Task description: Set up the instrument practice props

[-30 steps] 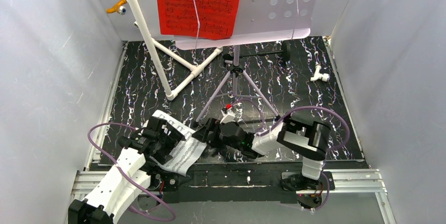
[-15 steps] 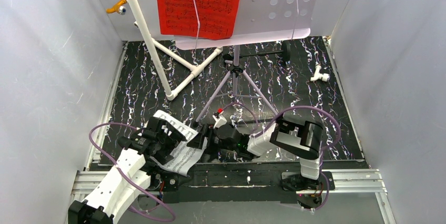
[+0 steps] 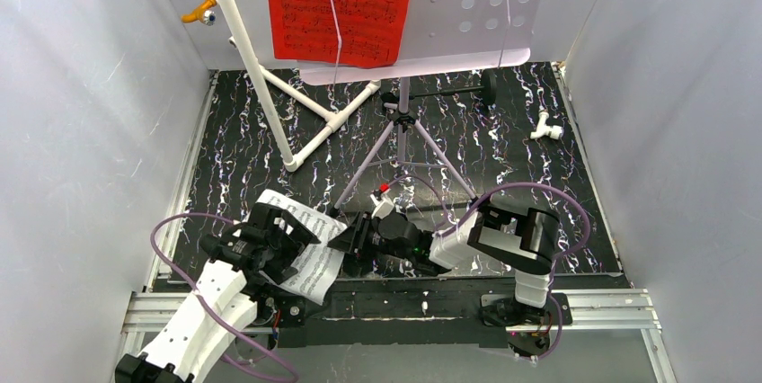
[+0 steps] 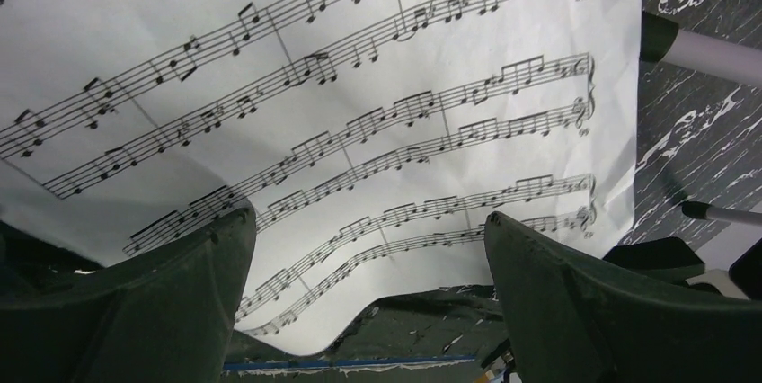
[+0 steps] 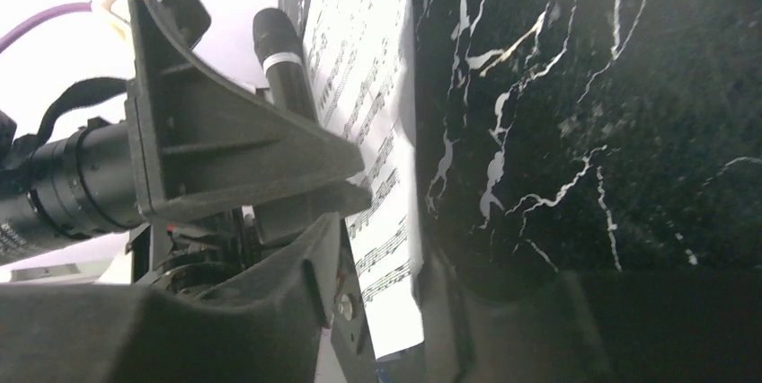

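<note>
- Your left gripper [image 4: 368,215] hangs spread wide over the white music sheet [image 4: 359,86], near-left on the tabletop [image 3: 243,149].
- Your right gripper [image 5: 346,208] sits at that sheet's edge; its grip cannot be told.

robot lab test cell: plain white walls [image 3: 81,113] box in black marbled mat [image 3: 503,131], two arms [image 3: 202,311] bolted to aluminium rail [image 3: 602,304] at near edge, purple cables [image 3: 530,185] loose, white pipe frame [image 3: 261,77] behind.

No words legible; musical notes on white music sheet [image 4: 359,86] and red music sheet [image 3: 341,5].
</note>
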### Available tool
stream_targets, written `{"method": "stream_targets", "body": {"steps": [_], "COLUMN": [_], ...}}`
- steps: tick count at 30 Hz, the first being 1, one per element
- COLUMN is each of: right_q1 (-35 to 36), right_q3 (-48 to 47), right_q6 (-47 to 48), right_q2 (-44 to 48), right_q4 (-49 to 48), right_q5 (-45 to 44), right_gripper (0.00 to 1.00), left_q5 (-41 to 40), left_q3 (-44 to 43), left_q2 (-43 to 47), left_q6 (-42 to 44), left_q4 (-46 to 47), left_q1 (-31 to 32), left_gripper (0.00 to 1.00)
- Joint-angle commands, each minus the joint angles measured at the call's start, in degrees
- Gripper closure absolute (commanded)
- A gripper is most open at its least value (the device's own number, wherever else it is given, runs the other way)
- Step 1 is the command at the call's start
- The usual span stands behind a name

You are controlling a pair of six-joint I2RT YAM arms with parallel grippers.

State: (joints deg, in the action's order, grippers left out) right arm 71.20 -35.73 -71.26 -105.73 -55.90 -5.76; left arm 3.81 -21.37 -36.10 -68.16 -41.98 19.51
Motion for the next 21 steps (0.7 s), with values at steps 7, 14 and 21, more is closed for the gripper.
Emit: {"method": "stream_targets", "body": {"steps": [7,14,21], "right_q1": [-1.52,-2.70,-2.77], "right_q3": [-0.48,-3.96,-18.34], "right_q6": [6.42,31.45,66.55], "right_q2": [-2.83,8.60,27.04], "right_q4": [-3.61,8.75,62.90], "right_q5": [-3.18,12.80,30.13], "right_gripper": [0.99,0.99,0.99], "left_q5": [-2.22,-4.08,14.20], "left_q3": [-5.72,-16.99,-26.98], "left_q2": [11.35,19.57,16.07], "left_q6": [2.66,15.75,34.88], "left_q4": [-8.46,-8.60,3.86], "left_q1": [0.23,0.19,0.20], "left_gripper": [0.02,0.02,0.02]}}
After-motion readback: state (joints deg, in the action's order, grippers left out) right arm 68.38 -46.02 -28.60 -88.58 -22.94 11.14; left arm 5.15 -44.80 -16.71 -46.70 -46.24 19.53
